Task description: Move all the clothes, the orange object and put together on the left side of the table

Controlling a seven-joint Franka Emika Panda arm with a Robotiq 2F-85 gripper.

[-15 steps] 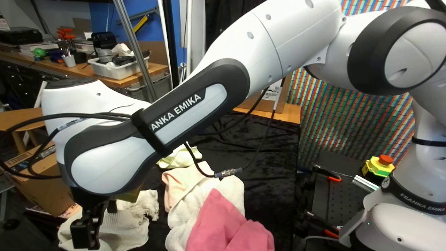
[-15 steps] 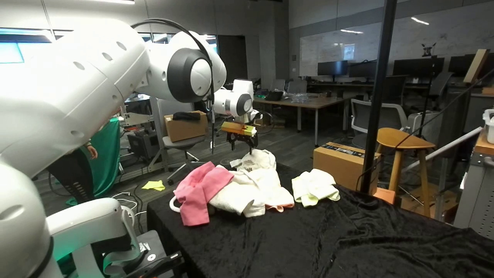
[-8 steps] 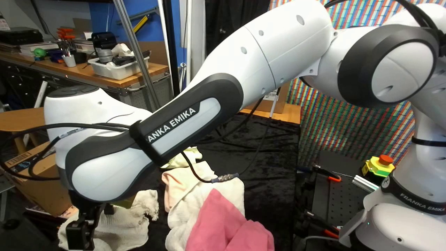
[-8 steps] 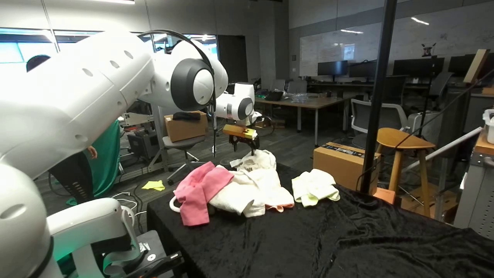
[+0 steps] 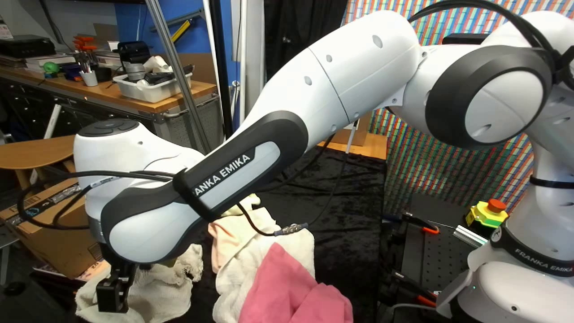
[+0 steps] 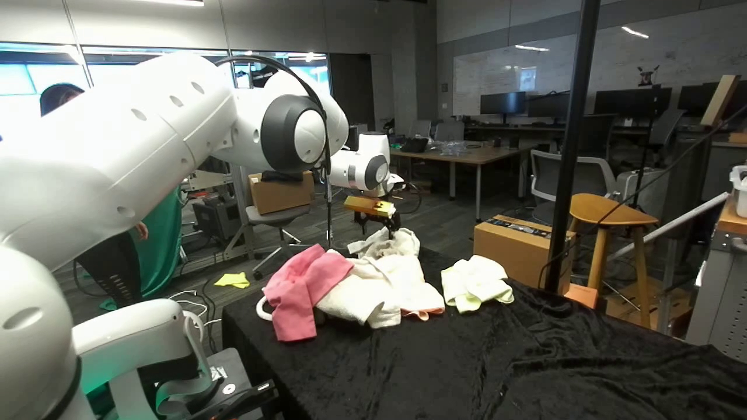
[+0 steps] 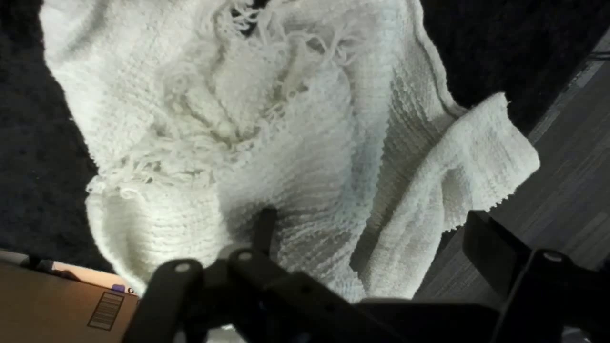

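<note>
My gripper (image 7: 374, 224) is open, its fingers wide apart above a crumpled white cloth (image 7: 295, 162) with a frayed edge. One finger (image 7: 265, 226) stands over the cloth, at it or just above; the opposite one is past its edge. Both exterior views show the gripper (image 6: 379, 226) low at this cloth (image 5: 154, 298). Beside it on the black-topped table (image 6: 443, 373) are a bright pink cloth (image 5: 287, 291), another white cloth (image 6: 350, 297), a pale pink cloth (image 5: 228, 231) and, apart, a cream-yellow cloth (image 6: 475, 283). Which thing is the orange object I cannot tell.
An orange block (image 6: 582, 295) shows beside the black pole (image 6: 575, 146) at the table's far edge. A cardboard box (image 6: 516, 248) and a wooden stool (image 6: 613, 210) stand beyond. The emergency stop (image 5: 486, 213) sits near the robot base. A yellow cloth (image 6: 232, 280) lies on the floor.
My gripper has come down and a little to the right in the second exterior view, closer to the frayed white cloth. A flap of that cloth now stands slightly higher. The other cloths have not moved.
</note>
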